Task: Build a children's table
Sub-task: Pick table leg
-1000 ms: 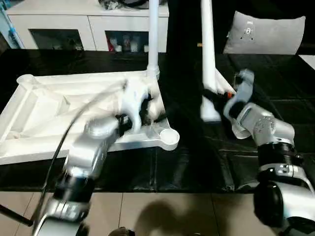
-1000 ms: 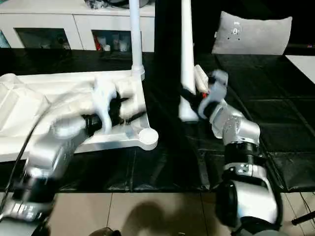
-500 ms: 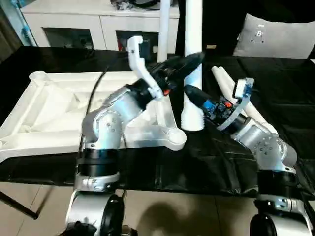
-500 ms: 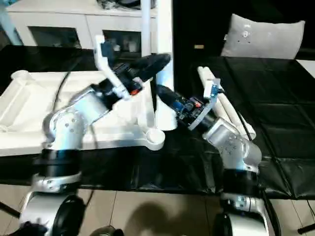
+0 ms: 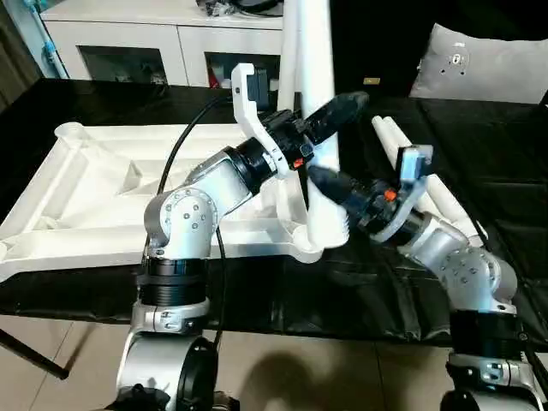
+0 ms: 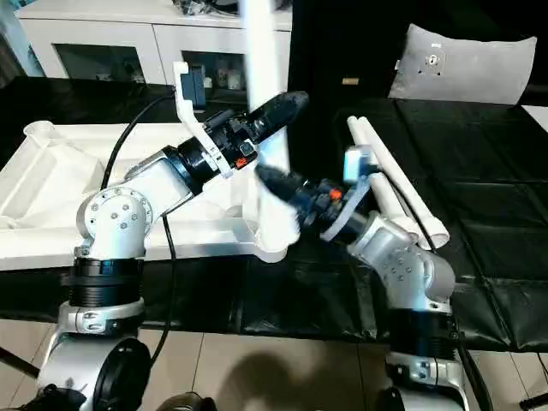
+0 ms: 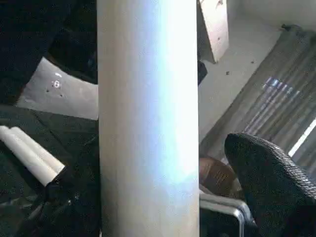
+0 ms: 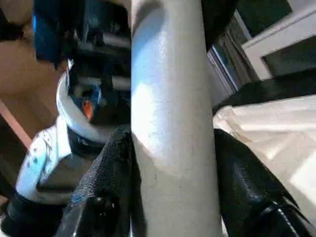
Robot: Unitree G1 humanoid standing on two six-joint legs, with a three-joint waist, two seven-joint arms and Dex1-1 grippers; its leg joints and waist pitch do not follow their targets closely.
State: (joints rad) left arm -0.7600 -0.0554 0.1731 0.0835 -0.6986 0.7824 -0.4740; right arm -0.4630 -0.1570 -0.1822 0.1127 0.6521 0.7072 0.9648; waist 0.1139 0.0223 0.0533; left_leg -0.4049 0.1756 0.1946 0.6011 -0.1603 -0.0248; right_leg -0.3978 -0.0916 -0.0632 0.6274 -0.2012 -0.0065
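The white tabletop (image 5: 103, 193) lies ribbed underside up on the black table (image 5: 514, 180), toward its left side, with one leg (image 5: 289, 51) standing in the far right corner socket. A second white leg (image 5: 318, 128) stands upright with its flared end at the tabletop's near right corner socket (image 5: 301, 248). The right gripper (image 5: 330, 184) pinches this leg low down, fingers (image 8: 108, 182) pressed on both sides. The left gripper (image 5: 338, 111) sits higher beside it, fingers spread apart. Two spare legs (image 5: 419, 175) lie side by side to the right of the tabletop.
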